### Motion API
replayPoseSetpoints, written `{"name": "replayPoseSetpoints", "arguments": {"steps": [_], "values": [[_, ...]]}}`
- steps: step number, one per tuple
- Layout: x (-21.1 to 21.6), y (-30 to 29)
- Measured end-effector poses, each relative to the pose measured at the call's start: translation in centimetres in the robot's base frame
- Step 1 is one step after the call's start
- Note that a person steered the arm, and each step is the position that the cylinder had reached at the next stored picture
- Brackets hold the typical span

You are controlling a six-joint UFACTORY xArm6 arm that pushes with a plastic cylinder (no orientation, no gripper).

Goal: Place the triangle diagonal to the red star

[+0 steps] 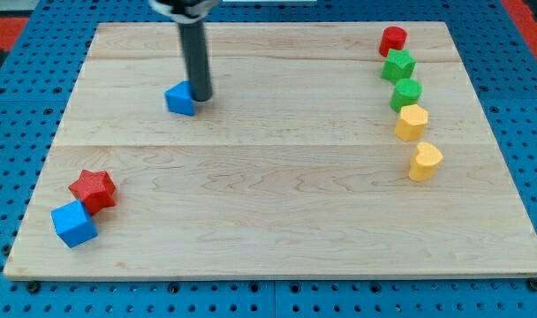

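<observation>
A small blue triangle block (179, 99) lies in the upper left part of the wooden board. My tip (200, 95) rests right beside it, touching its right side. The red star (94, 188) lies near the view's bottom left, far below and to the left of the triangle. A blue cube (73, 223) touches the star's lower left side.
A column of blocks runs down the view's right side: a red cylinder (393, 40), a green star (398, 64), a green block (406, 94), a yellow hexagon (411, 122) and a yellow heart (424, 161). The board (268, 212) sits on a blue pegboard.
</observation>
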State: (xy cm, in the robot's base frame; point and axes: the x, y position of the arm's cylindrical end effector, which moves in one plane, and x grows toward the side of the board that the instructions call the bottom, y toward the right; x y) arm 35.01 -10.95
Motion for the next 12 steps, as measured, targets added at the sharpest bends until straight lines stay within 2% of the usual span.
{"name": "replayPoseSetpoints", "arguments": {"steps": [1, 2, 4, 5, 6, 8, 9, 12], "values": [[-1.8, -2.3], [2.8, -5.5], [2.8, -1.6], [6.8, -2.3], [10.0, -5.5], [10.7, -3.9], [6.4, -0.2], [-6.2, 0.2]]}}
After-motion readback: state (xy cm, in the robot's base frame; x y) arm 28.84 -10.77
